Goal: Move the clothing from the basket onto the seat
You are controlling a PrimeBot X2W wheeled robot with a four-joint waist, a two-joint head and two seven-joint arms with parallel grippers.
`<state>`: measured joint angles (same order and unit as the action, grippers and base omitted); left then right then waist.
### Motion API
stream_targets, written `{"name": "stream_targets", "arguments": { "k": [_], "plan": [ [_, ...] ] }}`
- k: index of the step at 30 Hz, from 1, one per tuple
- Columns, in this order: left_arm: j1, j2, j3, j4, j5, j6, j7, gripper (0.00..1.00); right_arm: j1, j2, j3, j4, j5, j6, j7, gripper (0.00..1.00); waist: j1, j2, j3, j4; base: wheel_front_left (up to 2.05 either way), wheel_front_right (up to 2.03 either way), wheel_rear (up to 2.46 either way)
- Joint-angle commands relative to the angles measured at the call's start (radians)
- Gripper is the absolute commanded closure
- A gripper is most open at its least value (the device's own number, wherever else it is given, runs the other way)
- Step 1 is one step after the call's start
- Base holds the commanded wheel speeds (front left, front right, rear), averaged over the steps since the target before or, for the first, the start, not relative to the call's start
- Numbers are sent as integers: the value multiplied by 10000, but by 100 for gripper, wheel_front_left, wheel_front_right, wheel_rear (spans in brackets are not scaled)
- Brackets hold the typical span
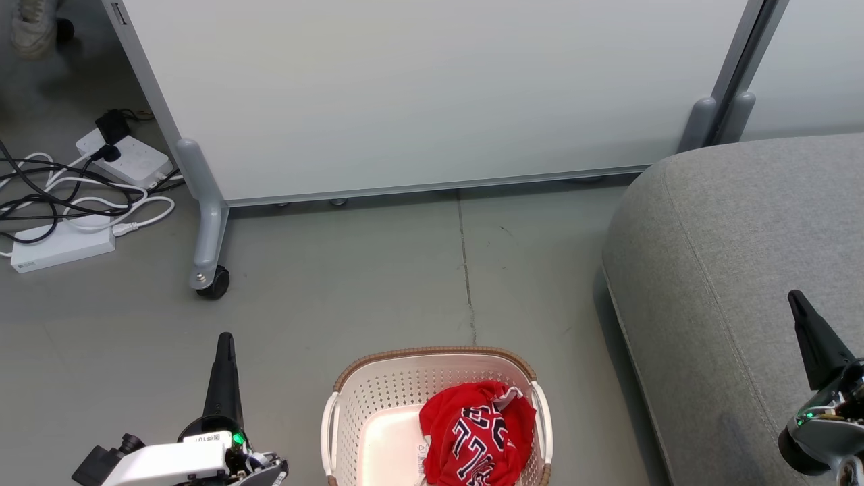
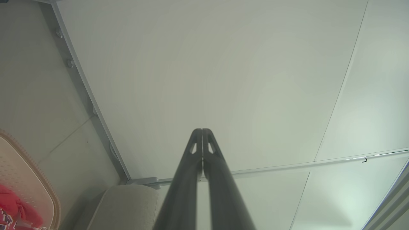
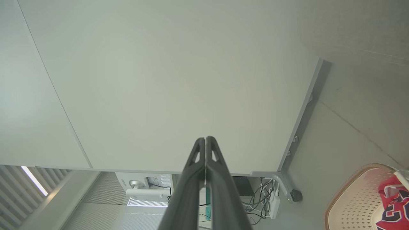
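Note:
Red clothing [image 1: 479, 432] with black white-edged letters lies bunched in the right half of the cream perforated basket [image 1: 378, 385] on the floor at the bottom centre. The grey seat [image 1: 736, 270] fills the right side, its rounded corner near the basket. My left gripper [image 1: 225, 337] stands shut left of the basket, empty, fingers pointing away. My right gripper [image 1: 796, 295] hangs shut over the seat. The left wrist view shows the left gripper [image 2: 202, 131] shut, the basket [image 2: 19, 166] and clothing [image 2: 12, 207] at its left edge. The right wrist view shows the right gripper [image 3: 204, 139] shut, the basket [image 3: 351, 191] and clothing [image 3: 393, 204].
A pale grey wheeled partition panel [image 1: 432, 94] stands behind the basket, its castor leg [image 1: 209, 256] at the left. Power strips and tangled cables [image 1: 67, 196] lie on the floor at the far left. A person's shoe [image 1: 32, 30] shows at the top left corner.

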<state>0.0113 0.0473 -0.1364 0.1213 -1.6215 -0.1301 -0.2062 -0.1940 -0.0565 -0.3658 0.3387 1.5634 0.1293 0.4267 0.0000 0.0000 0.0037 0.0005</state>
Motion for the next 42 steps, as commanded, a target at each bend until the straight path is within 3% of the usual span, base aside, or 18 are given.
{"name": "stream_targets", "arguments": {
  "k": [1, 25, 26, 42],
  "plan": [
    [-181, 32, 31, -23, -39, -51, -13, 100, -61, -24, -16, 6, -56, 28, 31, 100, 0, 0, 0, 0, 0, 0, 0],
    [-182, 32, 31, -23, -39, -51, -13, 100, -62, -23, -18, 6, -58, 28, 32, 100, 0, 0, 0, 0, 0, 0, 0],
    [11, -2, -4, 27, 2, 4, 2, 0, 14, 8, -1, 23, 0, 0, -5, 0, 0, 0, 0, 0, 0, 0, 0],
    [-518, 121, -213, 346, 424, 5, -58, 0, 131, -95, 995, -302, -638, 4, -1318, 0, 0, 0, 14, -2, 0, 0, 0]
  ]
}}
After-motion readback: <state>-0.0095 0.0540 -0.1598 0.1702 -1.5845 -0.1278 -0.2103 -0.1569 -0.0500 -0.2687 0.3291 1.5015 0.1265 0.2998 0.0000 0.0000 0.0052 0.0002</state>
